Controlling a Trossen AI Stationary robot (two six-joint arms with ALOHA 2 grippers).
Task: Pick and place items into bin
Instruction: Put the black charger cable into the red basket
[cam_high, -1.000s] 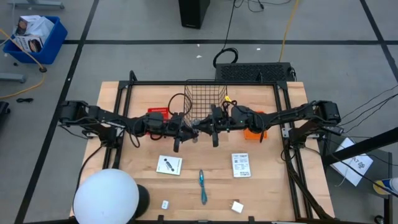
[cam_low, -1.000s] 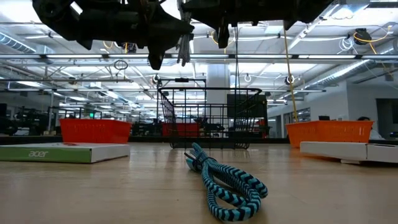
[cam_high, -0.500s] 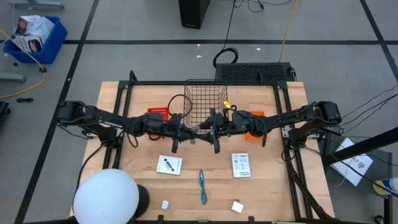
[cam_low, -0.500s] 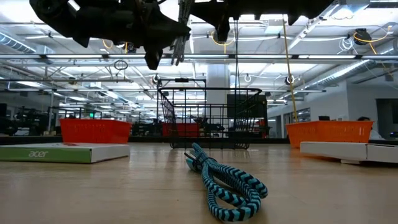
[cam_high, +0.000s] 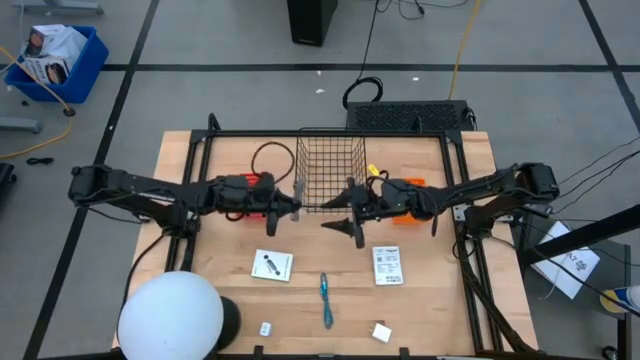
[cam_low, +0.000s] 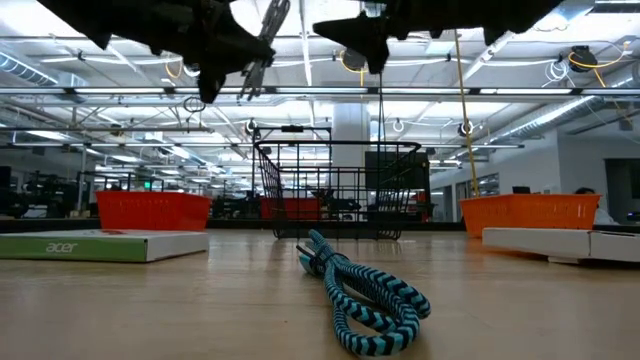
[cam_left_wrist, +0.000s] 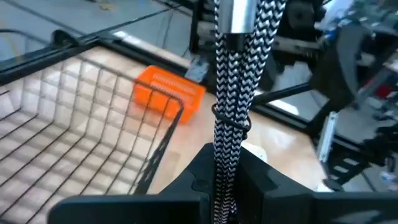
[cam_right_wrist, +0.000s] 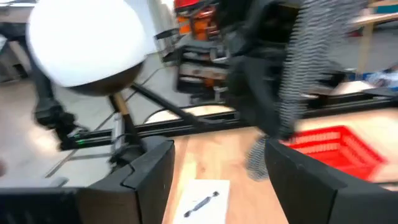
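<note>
Two arms meet near the wire basket (cam_high: 330, 172). Left gripper (cam_high: 285, 210), beside the basket's left wall, has its fingers pinched on a black-and-white braided cord (cam_left_wrist: 231, 112). Right gripper (cam_high: 345, 222), below the basket's front edge, has jaws spread wide, holding nothing. Cards (cam_high: 271, 264) (cam_high: 388, 265), teal-and-black braided cord (cam_high: 325, 299) and small white blocks (cam_high: 266, 328) (cam_high: 381, 332) lie on the table (cam_high: 440, 320).
</note>
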